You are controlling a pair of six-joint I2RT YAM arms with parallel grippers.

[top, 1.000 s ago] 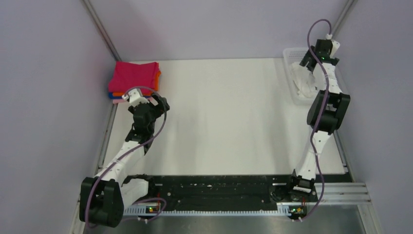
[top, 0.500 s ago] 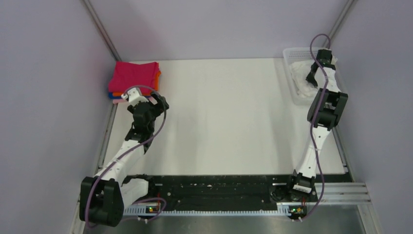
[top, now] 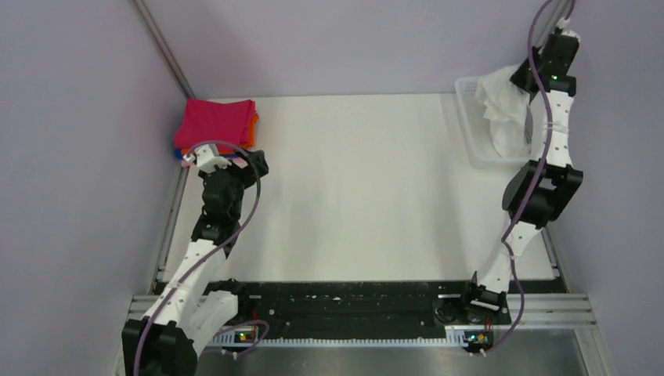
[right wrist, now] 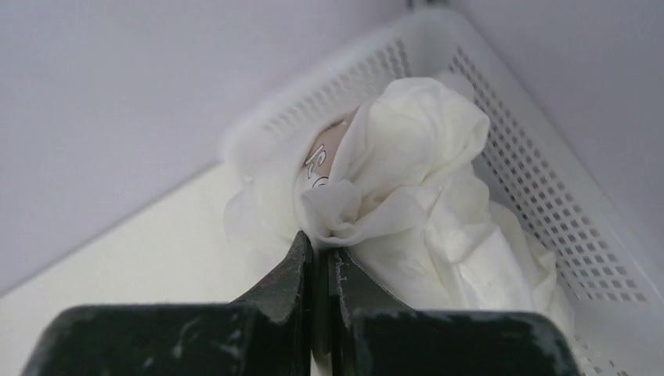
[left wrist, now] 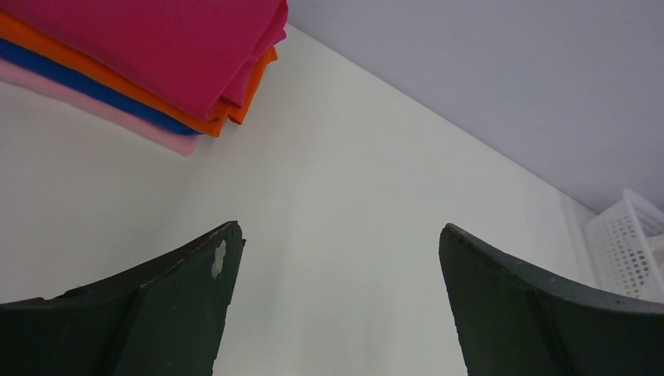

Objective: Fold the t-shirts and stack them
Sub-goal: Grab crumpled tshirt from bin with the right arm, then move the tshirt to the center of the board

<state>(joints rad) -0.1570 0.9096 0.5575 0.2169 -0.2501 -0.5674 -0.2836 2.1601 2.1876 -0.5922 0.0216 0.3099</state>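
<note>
A crumpled white t-shirt hangs bunched above the white mesh basket at the table's far right corner. My right gripper is raised high there, shut on a fold of this shirt. A stack of folded t-shirts, magenta on top over orange, blue and pink, lies at the far left corner. My left gripper hovers open just in front of that stack, with nothing between its fingers.
Pale lavender walls close in the table on the left, back and right. The white table top stretches between the stack and the basket. A black rail with the arm bases runs along the near edge.
My right gripper dipped into the basket, shut on the white t-shirt and rose, lifting the cloth. The left arm rose slightly, staying open.
</note>
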